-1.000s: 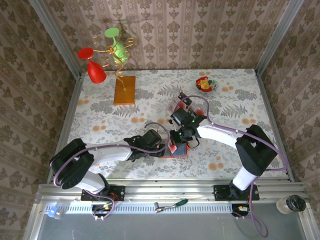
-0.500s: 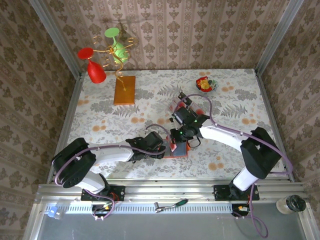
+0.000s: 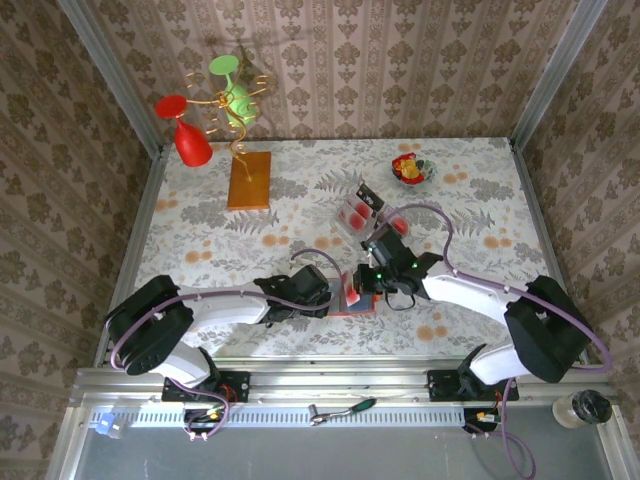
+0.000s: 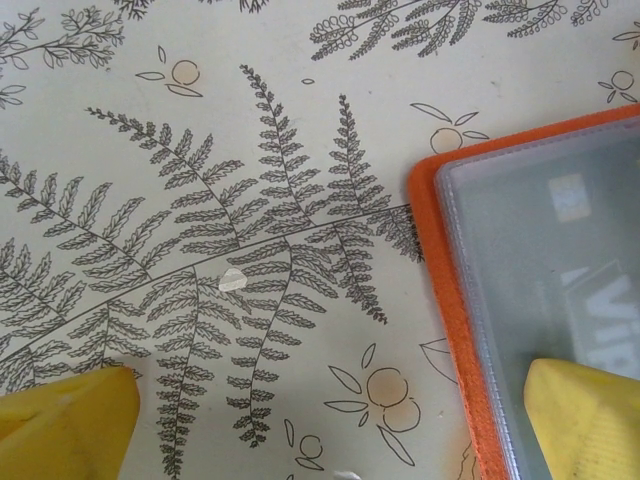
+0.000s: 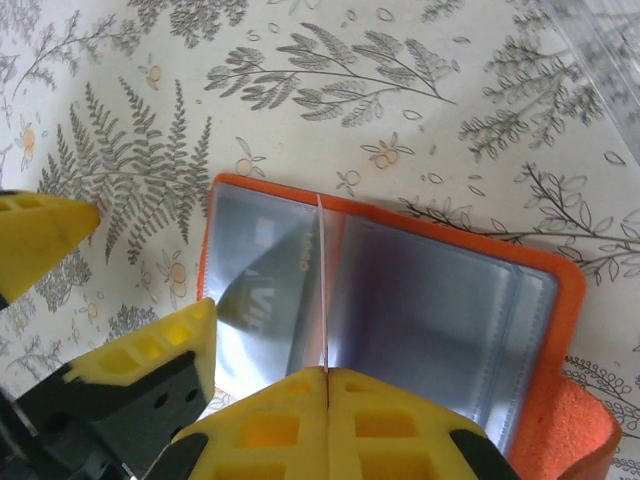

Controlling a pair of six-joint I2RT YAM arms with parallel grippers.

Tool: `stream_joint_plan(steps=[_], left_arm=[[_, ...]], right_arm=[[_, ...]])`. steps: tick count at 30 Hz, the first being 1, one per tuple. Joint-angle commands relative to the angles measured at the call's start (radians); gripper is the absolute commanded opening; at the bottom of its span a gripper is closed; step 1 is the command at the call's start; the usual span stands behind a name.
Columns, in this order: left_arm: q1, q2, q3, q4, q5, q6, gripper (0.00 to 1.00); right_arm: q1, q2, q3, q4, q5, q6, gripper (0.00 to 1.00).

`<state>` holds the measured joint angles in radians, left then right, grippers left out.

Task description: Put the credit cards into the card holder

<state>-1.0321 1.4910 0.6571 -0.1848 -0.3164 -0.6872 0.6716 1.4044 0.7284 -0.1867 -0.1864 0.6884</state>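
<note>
**Top external view.** The card holder (image 3: 352, 308) lies open on the surface (image 3: 200, 240), centrally placed and close to the near edge. Both arms reach inward at low height and meet over it. The left end effector (image 3: 335, 295) is at its left margin and the right end effector (image 3: 363, 285) is at its far side. Spare credit cards (image 3: 352, 212) sit in the clear tray (image 3: 372, 205), farther back.

**Left wrist view.** The left end effector (image 4: 320, 415) is spread wide and grips nothing. One fingertip is over bare surface. The other is over the left page of the card holder (image 4: 448, 290), apparently pinning it flat. Lettering shows through the clear sleeve (image 4: 540, 230), which suggests a card is already seated there.

**Right wrist view.** The right end effector (image 5: 327, 378) is closed on one credit card (image 5: 322, 280). The card is upright and edge-on, a thin pale line above the card holder (image 5: 440, 300) near the fold. The left end effector (image 5: 155, 258) straddles the left edge of the card holder.

**Handling.** The credit card is judged light, stiff and slick. Grip it by one end and leave the leading edge free. The card holder is judged soft and liable to slide or fold shut, so hold it down during insertion. The sleeve mouth looks narrow, so the credit card must be tilted flat before it can enter.
</note>
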Motion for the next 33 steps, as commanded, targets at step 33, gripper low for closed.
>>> stream_joint_plan(steps=[33], left_arm=[[-0.020,0.026,0.010,-0.061,-0.031,-0.031,1.00]], right_arm=[[-0.005,-0.055,-0.245,0.466,0.072,0.232,0.00]])
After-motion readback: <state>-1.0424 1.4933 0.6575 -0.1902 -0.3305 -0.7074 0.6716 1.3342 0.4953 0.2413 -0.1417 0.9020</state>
